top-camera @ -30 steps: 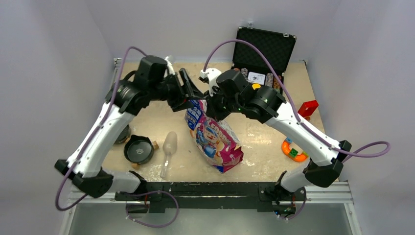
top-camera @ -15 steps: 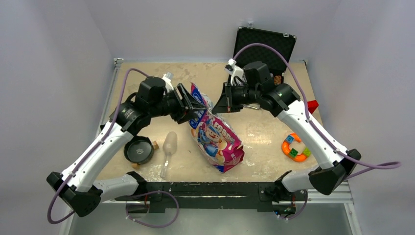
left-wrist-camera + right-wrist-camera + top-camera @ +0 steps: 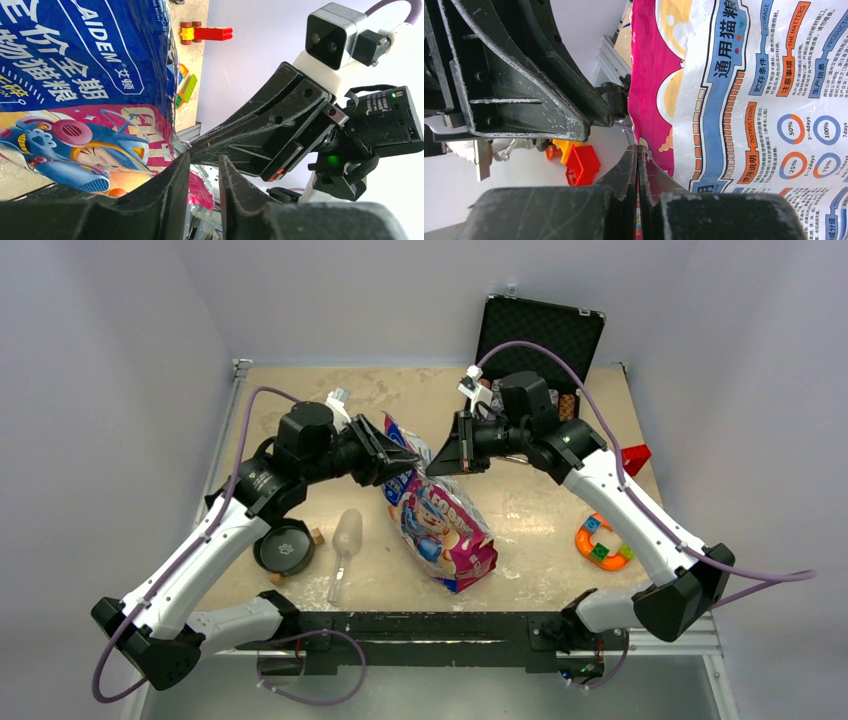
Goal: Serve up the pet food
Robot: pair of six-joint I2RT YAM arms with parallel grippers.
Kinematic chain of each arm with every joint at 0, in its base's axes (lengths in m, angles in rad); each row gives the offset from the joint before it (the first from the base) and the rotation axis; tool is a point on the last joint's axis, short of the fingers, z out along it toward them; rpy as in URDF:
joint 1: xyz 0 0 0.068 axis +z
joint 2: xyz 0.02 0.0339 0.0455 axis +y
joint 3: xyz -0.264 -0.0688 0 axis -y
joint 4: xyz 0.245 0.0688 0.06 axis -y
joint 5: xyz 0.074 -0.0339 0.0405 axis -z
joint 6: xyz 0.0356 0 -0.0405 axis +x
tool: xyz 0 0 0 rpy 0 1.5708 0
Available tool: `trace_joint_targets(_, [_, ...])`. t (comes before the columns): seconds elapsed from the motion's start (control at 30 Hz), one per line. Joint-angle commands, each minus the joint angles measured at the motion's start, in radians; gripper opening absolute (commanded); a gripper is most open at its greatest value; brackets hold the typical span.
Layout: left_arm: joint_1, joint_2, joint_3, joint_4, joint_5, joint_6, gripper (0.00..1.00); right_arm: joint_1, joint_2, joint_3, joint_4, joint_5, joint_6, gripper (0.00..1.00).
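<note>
The pet food bag, pink and blue with a cartoon print, stands upright mid-table. No kibble shows; it is hidden in the bag. My right gripper is shut on the bag's pink top edge, a strip of which sits between its pads. My left gripper faces it from the left at the same top edge. Its jaws stand a narrow gap apart beside the bag, with nothing pinched at the tips. A black bowl and a clear scoop lie to the left.
An open black case with poker chips stands at the back right. A red block and a colourful toy ring lie on the right. Small wooden cubes sit beside the bowl.
The left gripper's jaws have narrowed from wide open and it has stayed at the bag's top. The right arm turned its wrist and held the top edge raised.
</note>
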Motion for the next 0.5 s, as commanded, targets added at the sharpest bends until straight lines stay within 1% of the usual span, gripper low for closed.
trace_joint_targets(0.0, [-0.007,-0.005,-0.003,0.046,-0.02,-0.034,0.29,0.002,-0.023,0.015,0.043,-0.077,0.037,0.0])
trace_joint_targets(0.03, [-0.007,-0.005,0.0,0.021,-0.025,-0.034,0.28,0.002,-0.023,0.016,0.042,-0.074,0.038,0.0])
trace_joint_targets(0.07, [-0.008,-0.006,0.005,-0.006,-0.036,-0.034,0.24,0.0,-0.024,0.016,0.039,-0.069,0.038,0.0])
trace_joint_targets(0.1, [-0.007,-0.006,0.01,-0.032,-0.044,-0.032,0.22,0.0,-0.025,0.016,0.038,-0.066,0.038,0.0])
trace_joint_targets(0.2, [-0.007,-0.001,0.015,-0.059,-0.045,-0.031,0.23,-0.002,-0.024,0.02,0.036,-0.061,0.039,0.0])
trace_joint_targets(0.33, [-0.017,0.031,0.02,-0.083,-0.03,-0.041,0.3,-0.002,-0.016,0.027,0.032,-0.06,0.036,0.0])
trace_joint_targets(0.4, [-0.023,0.043,0.004,-0.04,-0.011,-0.059,0.3,-0.002,-0.01,0.029,0.03,-0.067,0.037,0.0])
trace_joint_targets(0.47, [-0.029,0.06,0.003,-0.028,0.0,-0.067,0.27,-0.002,-0.009,0.029,0.033,-0.069,0.041,0.0])
